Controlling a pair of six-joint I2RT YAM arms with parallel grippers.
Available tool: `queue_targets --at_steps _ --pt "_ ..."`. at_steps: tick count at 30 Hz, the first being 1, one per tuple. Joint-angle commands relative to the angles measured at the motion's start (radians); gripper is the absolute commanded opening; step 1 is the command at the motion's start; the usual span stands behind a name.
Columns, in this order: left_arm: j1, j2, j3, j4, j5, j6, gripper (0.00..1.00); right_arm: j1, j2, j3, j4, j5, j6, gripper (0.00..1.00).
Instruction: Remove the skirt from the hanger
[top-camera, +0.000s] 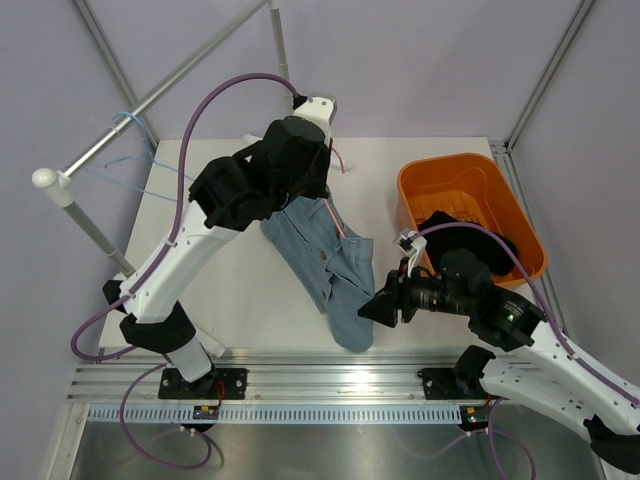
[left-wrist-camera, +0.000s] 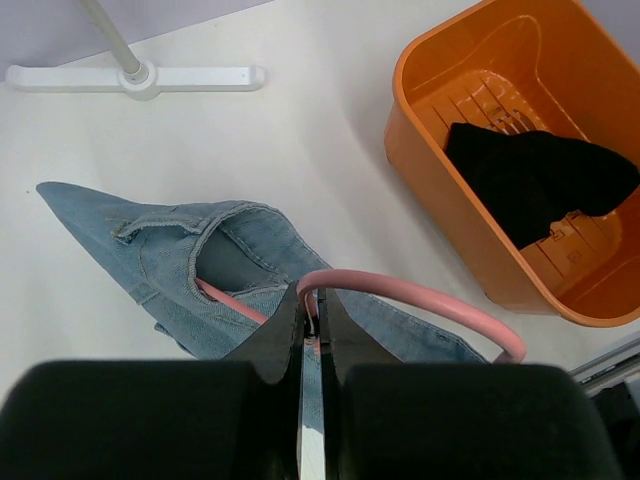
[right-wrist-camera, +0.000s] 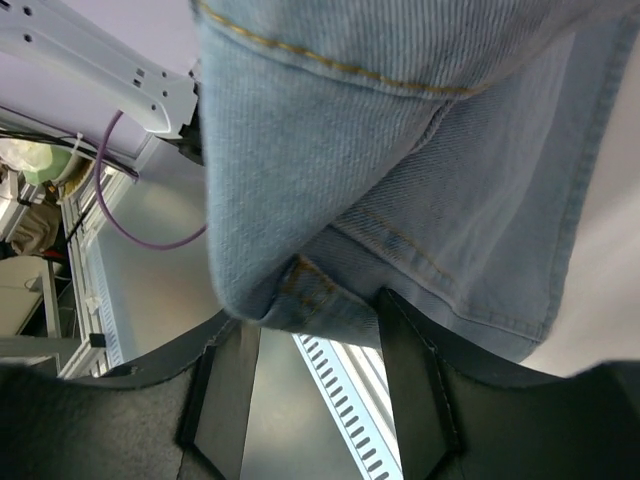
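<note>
Left gripper (left-wrist-camera: 310, 305): jaws narrowed to a slit and clamped on the pink hanger (left-wrist-camera: 420, 295); the hanger's curved bar arcs out from between the fingertips and off to the gripper's right.

The denim skirt (top-camera: 330, 265) sits directly below and ahead of this gripper; its waistband is open, and a pink length of the hanger runs inside it; the skirt is therefore on the hanger. In the left wrist view the skirt tapers to a point on the gripper's left, over the white table (top-camera: 240, 290).

Right gripper (top-camera: 372, 310): fingers (right-wrist-camera: 225, 390) stand moderately apart, not closed; a folded, stitched edge of the skirt lies right at the fingertips, across the mouth of the gap; whether either pad touches the cloth cannot be told. In the top view this gripper meets the skirt's lower side edge, at the end farthest from the left gripper; the rest of the denim spreads away ahead of the fingers.

The orange basket (left-wrist-camera: 440, 210) stands to the right of the left gripper, apart from the skirt, and behind the right arm's wrist; a black garment (left-wrist-camera: 530, 175) lies inside it.

The white stand foot (left-wrist-camera: 200, 77) rests on the table, ahead and to the left of the left gripper, well apart from the skirt.
</note>
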Motion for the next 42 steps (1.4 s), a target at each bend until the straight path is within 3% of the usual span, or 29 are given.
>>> queue_targets --at_steps 1,8,17,24,29,35,42 --pt "0.007 -0.006 0.065 0.090 0.013 -0.017 0.00 0.036 0.027 -0.014 0.061 0.043 0.007 0.56" --pt "0.010 -0.012 0.064 0.089 0.015 -0.011 0.00 0.068 0.018 -0.047 0.052 0.119 0.014 0.44" --pt "0.028 -0.029 0.056 0.073 0.006 -0.001 0.00 0.066 -0.020 -0.099 0.043 0.142 0.054 0.00" --pt "0.056 -0.049 0.032 0.064 -0.016 0.013 0.00 0.068 -0.101 -0.108 -0.068 0.220 0.101 0.00" --pt "0.106 -0.090 -0.037 0.072 -0.022 0.016 0.00 0.068 -0.277 -0.097 -0.168 0.280 0.166 0.00" --pt "0.155 -0.144 -0.116 0.093 -0.002 0.001 0.00 0.069 -0.334 0.031 -0.362 0.382 0.264 0.00" --pt "0.166 -0.167 -0.154 0.103 0.022 -0.022 0.00 0.069 -0.365 0.134 -0.442 0.429 0.290 0.00"
